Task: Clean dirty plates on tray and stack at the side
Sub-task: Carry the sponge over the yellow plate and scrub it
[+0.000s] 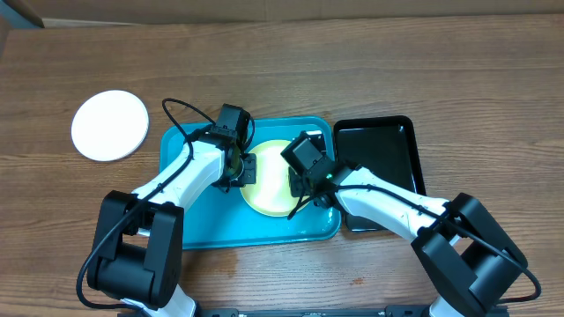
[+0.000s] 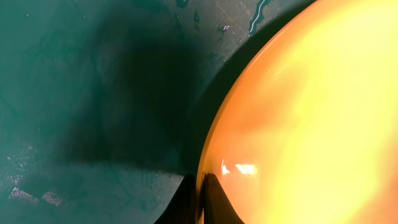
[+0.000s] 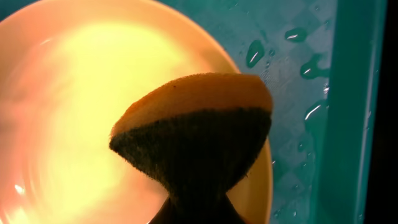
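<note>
Scrubbing was the step in hand. A pale yellow plate (image 1: 267, 189) lay flat on the floor of the turquoise tray (image 1: 203, 224), toward the tray's right half, mid-table (image 1: 352, 70). The left gripper (image 2: 199, 200) met the plate at its left rim, jaws pinched together on that edge, apparently to steady it. The right gripper (image 1: 305, 183) hung over the plate's right side, jaws clamped on a sponge (image 3: 193, 124). The sponge was yellow on one face and dark and coarse on the other, and the squeeze had pinched it into a waist. Whether it touched the plate could not be told. Glare washed out the plate's face, so no smears showed. Water droplets (image 3: 255, 53) lay on the tray floor just right of the plate, near the raised rim.

To do this well, the left grip would likely need to be firm so the plate did not skate on the wet tray. The sponge should press flat and sweep in overlapping circles from centre to edge, clear of the left fingers. Pressing hard near the rim could tip the plate.

A white plate (image 1: 110, 126) sat on the table well left of the tray and farther back. A black tray (image 1: 379, 167) lay right beside the turquoise tray's right edge.
</note>
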Action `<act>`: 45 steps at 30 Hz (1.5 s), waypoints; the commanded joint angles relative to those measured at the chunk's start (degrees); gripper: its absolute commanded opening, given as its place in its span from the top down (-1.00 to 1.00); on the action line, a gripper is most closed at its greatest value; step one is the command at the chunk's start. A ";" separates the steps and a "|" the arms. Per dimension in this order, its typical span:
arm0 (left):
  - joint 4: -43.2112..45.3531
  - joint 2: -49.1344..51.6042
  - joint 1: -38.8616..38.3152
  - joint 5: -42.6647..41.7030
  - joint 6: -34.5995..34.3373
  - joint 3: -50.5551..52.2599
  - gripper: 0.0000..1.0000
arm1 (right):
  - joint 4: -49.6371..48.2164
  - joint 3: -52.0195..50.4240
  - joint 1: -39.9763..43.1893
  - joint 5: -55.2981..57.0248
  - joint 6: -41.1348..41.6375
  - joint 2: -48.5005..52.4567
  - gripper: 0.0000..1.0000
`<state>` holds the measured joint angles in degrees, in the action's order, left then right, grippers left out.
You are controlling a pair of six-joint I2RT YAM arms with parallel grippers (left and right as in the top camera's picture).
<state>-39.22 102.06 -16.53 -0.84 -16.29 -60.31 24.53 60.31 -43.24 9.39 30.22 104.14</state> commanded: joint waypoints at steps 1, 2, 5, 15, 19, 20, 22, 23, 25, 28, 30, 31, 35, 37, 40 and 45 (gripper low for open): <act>-0.72 0.81 -0.26 1.25 0.42 -0.22 0.92 | 0.22 -0.37 -1.49 0.04 1.57 1.16 0.92; -0.81 0.81 -0.26 1.25 0.42 -0.22 0.92 | 0.20 -0.37 -1.73 0.07 1.57 1.49 0.92; -1.05 0.81 -0.26 1.25 0.42 -0.22 0.92 | 0.22 -0.37 -1.79 0.24 1.57 2.97 0.92; -1.20 0.81 -0.26 1.27 0.44 -0.22 0.92 | -0.46 -0.37 -1.68 3.06 1.57 3.37 0.92; -1.18 0.81 -0.26 1.27 0.46 -0.22 0.92 | -1.60 -0.37 -1.68 4.37 1.53 3.37 0.92; -1.18 0.81 -0.26 1.27 0.46 -0.22 0.92 | -1.97 -0.37 -1.68 4.61 1.51 3.37 0.92; -1.18 0.81 -0.26 1.27 0.46 -0.20 0.92 | -2.56 -0.37 -1.68 5.18 1.51 3.39 0.92; -1.20 0.81 -0.26 1.27 0.46 -0.22 0.92 | -2.93 -0.37 -1.68 5.18 1.29 3.50 0.92; -1.25 0.81 -0.26 1.27 0.46 -0.22 0.92 | -3.54 -0.37 -1.68 5.18 1.31 4.15 0.92; -1.25 0.81 -0.26 1.27 0.46 -0.20 0.92 | -4.61 -0.37 -1.68 5.18 1.29 6.12 0.92; -1.25 0.81 -0.26 1.27 0.46 -0.22 0.92 | -5.77 -0.37 -1.51 5.18 0.63 7.15 0.92; -1.25 0.81 -0.26 1.27 0.46 -0.20 0.92 | -6.36 -0.37 -1.36 5.16 -0.17 7.19 0.92; -1.25 0.81 -0.26 1.29 0.48 -0.20 0.92 | -8.28 -0.37 -0.02 5.25 -0.39 7.21 0.92; -1.29 0.81 -0.26 1.29 0.48 -0.20 0.92 | -8.48 -0.37 1.01 5.14 -0.37 7.21 0.92; -1.29 0.81 -0.26 1.29 0.50 -0.22 0.92 | -9.01 -0.37 2.38 4.66 -0.39 7.21 0.92; -1.27 0.81 -0.26 1.29 0.50 -0.22 0.92 | -10.14 -0.37 2.78 4.48 -0.44 7.87 0.92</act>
<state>-39.68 102.06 -16.53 -0.84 -16.29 -60.38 14.31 60.38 -41.10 13.63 30.17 109.34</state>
